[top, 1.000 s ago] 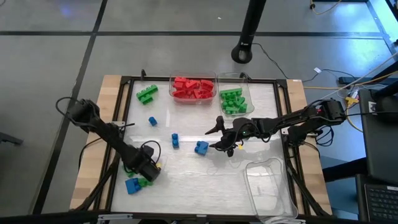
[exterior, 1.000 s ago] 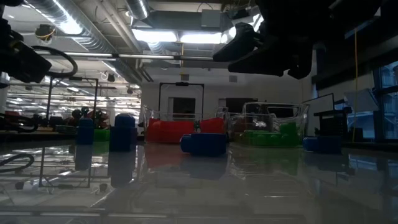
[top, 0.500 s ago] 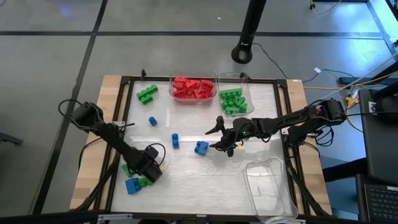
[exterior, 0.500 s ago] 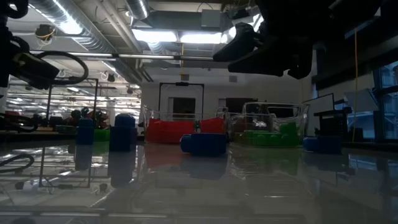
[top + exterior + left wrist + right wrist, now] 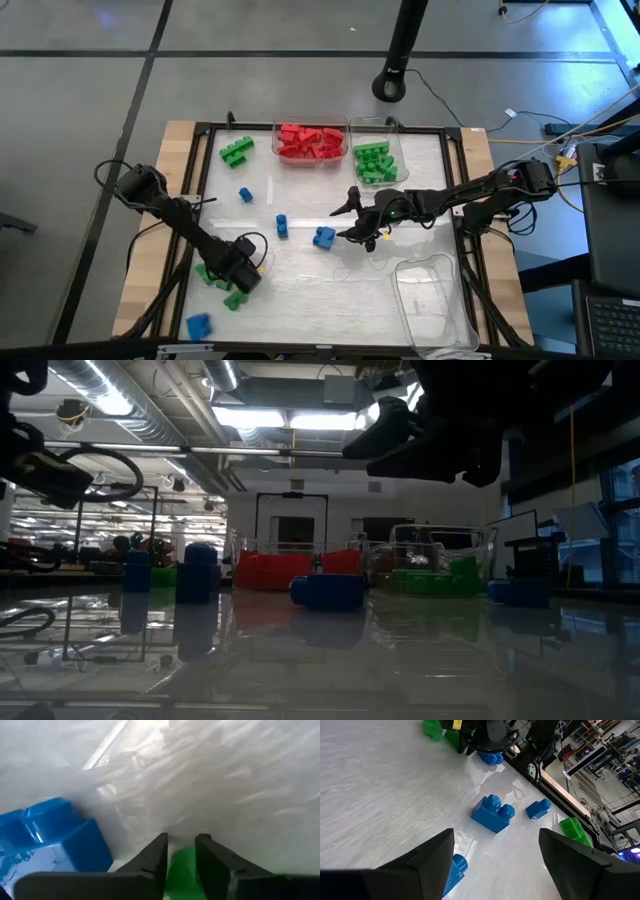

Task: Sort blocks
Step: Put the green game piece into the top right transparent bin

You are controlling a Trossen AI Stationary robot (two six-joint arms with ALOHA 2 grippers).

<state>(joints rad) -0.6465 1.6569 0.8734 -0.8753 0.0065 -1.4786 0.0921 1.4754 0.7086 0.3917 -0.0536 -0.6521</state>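
Note:
Loose blocks lie on the white table: blue ones [image 5: 323, 237], [image 5: 282, 225], [image 5: 245, 195] mid-table, another blue one [image 5: 198, 325] near the front edge, and green ones [image 5: 236, 150] at the far left. My left gripper [image 5: 240, 278] points down at the near left, shut on a green block [image 5: 180, 867]; a further green block [image 5: 213, 272] lies beside it. My right gripper [image 5: 358, 222] hangs open above the table's middle, just right of the blue block [image 5: 492, 814], touching nothing. My left gripper pinches the green block's two opposite sides [image 5: 176, 862] between its two fingers [image 5: 156, 852], coming from above and pointing down. Most of the block is hidden behind the fingers. Whether it rests on the table or is lifted, I cannot tell.
At the far edge stand a clear bin of red blocks [image 5: 310, 142] and a clear bin of green blocks [image 5: 375, 160]. A clear bin [image 5: 435, 300] with nothing in it sits at the near right. A black frame [image 5: 200, 180] borders the table.
The blue block that lay against the green ones beside my left gripper has slid toward the table's near edge and now lies apart from them. My left gripper's wrist has rolled a little above the green blocks. My right arm has kept still.

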